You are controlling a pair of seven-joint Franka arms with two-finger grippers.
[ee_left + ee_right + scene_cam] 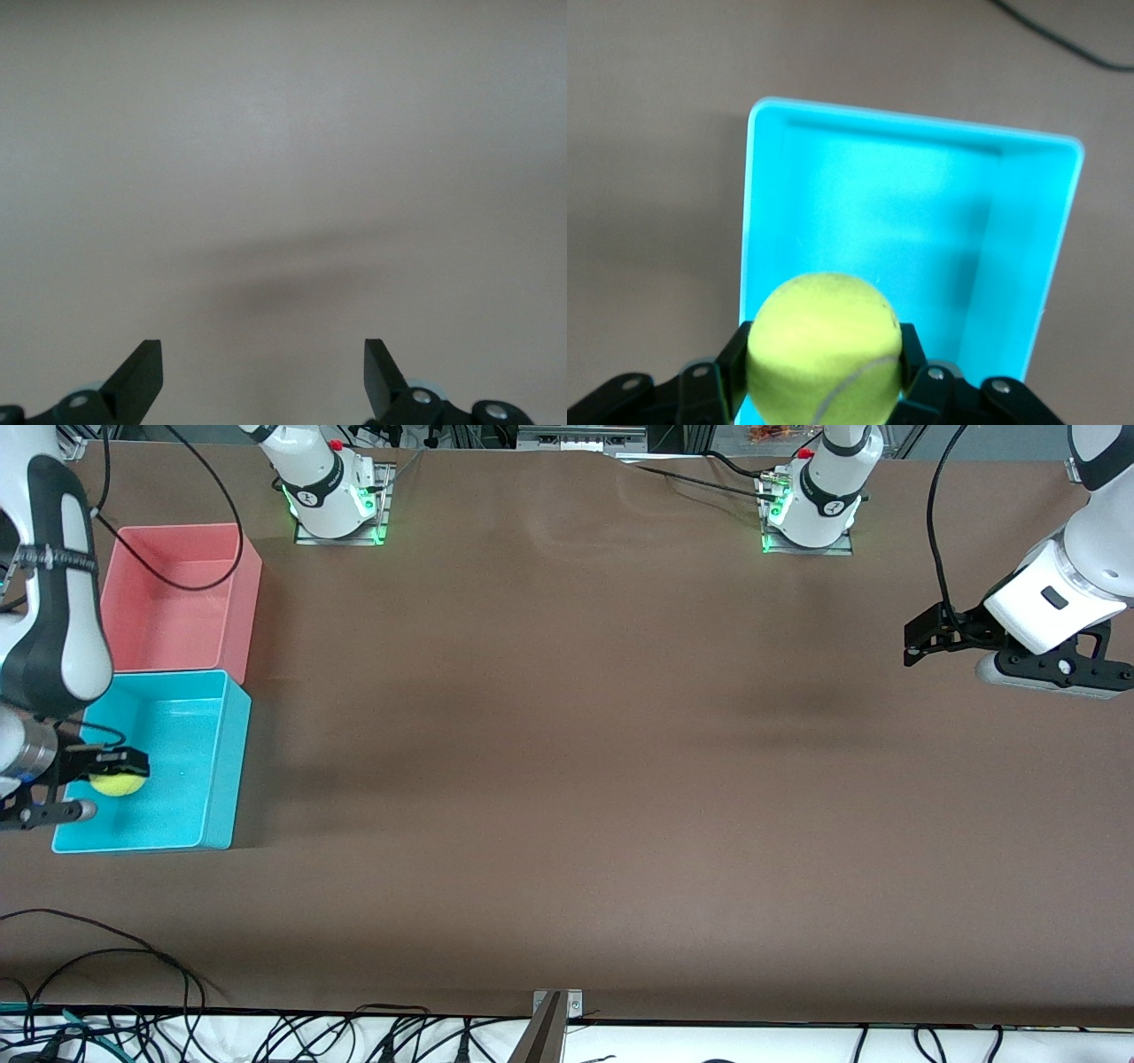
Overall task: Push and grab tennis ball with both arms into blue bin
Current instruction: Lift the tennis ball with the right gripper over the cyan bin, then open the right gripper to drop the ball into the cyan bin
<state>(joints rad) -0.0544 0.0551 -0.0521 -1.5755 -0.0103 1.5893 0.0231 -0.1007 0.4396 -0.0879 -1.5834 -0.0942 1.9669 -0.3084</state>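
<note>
The brown table carries two tubs at the right arm's end: the pink bin and, nearer the front camera and touching it, the blue bin. The right gripper hangs over the blue bin, its fingers clamped on the tennis ball. The left gripper waits over bare table at the left arm's end, fingers spread and empty. Judging from this, only the release remains.

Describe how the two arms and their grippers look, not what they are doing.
Both arms are white with rounded shells and black joint bands. The right arm has a broad black band; thin black cables loop near it. The left gripper and right gripper are black with flat, angular fingers. Green lights glow at both bases.
</note>
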